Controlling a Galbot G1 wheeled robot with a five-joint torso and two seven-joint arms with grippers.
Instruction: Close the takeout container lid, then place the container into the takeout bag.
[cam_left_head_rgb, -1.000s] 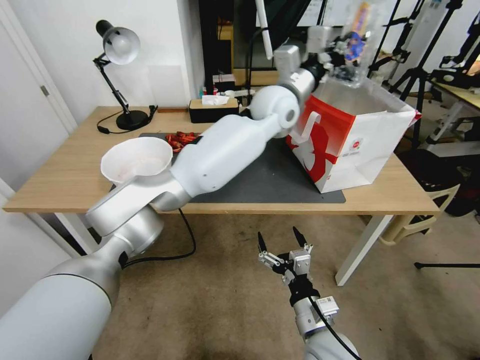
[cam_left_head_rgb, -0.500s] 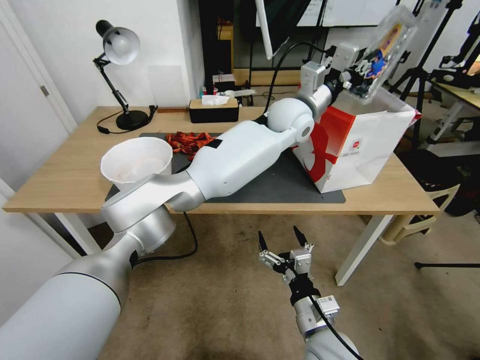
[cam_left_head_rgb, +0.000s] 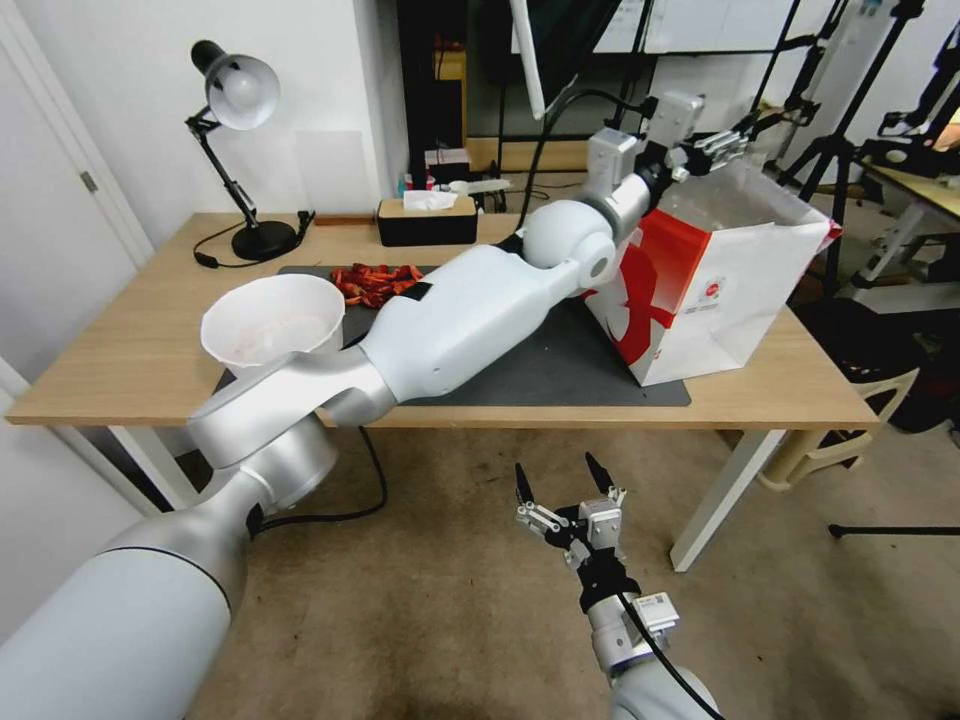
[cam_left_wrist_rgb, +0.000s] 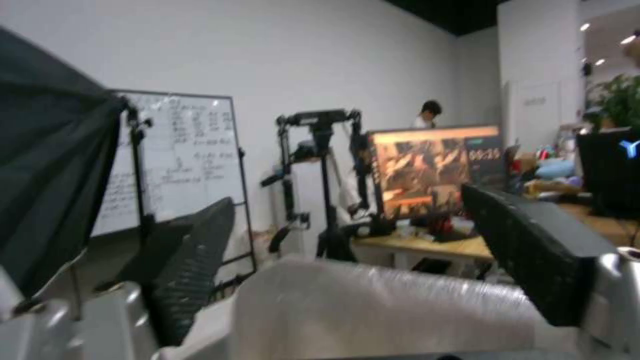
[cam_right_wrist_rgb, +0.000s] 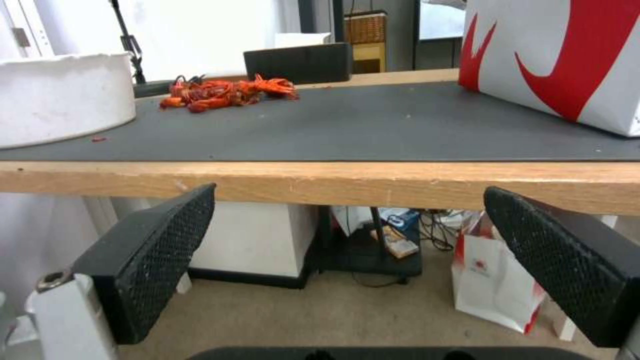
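a: where's the left end effector?
b: spread wide, empty, above the takeout bag on the tabletop. right end effector hangs wide below.
a: and the bag?
b: likely light, crushable paper; lift by the handles.

Red-and-white takeout bag on dark mat.

Table: mat centre; takeout bag on mat, 3 o'clock; bowl 9 o'clock; lamp 10 o'clock.
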